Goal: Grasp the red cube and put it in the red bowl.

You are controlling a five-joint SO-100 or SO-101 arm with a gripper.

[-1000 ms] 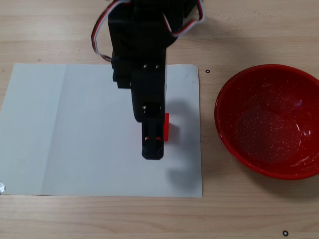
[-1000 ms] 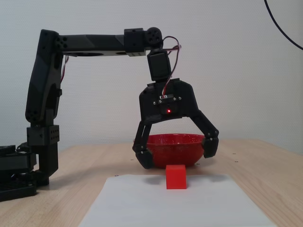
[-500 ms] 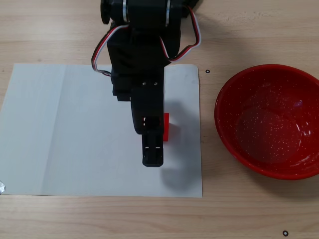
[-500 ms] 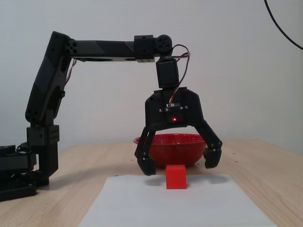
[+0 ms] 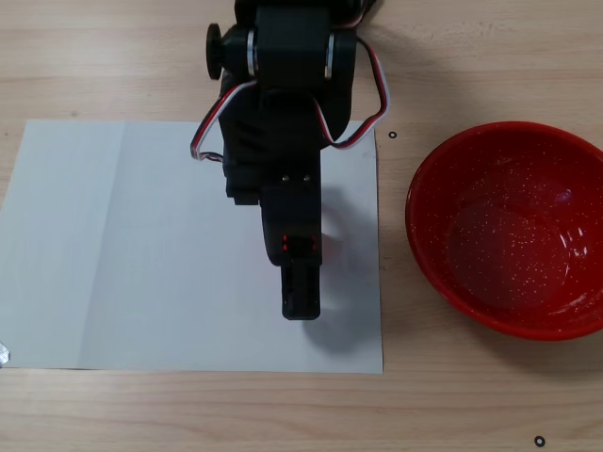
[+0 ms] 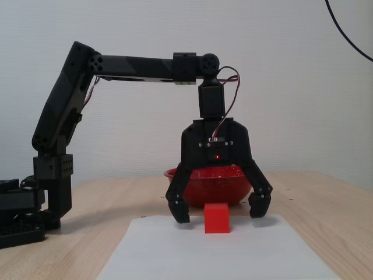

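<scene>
Gripper (image 6: 218,214): wide open, holding nothing; fingertips low, one each side of red cube (image 6: 216,218), not touching.
Cube: on white paper (image 5: 141,254), hidden under arm in top-down fixed view.
Red bowl (image 5: 509,226): on table beside paper, well apart from cube.
Tip: drop a bit more, center cube btwn jaws, then close evenly.

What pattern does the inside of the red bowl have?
Fine white speckles on glossy red bowl, clearest in the top-down fixed view.

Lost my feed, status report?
Hand open, straddling red cube on the paper. Cube not gripped. Red bowl empty, path clear.
</scene>
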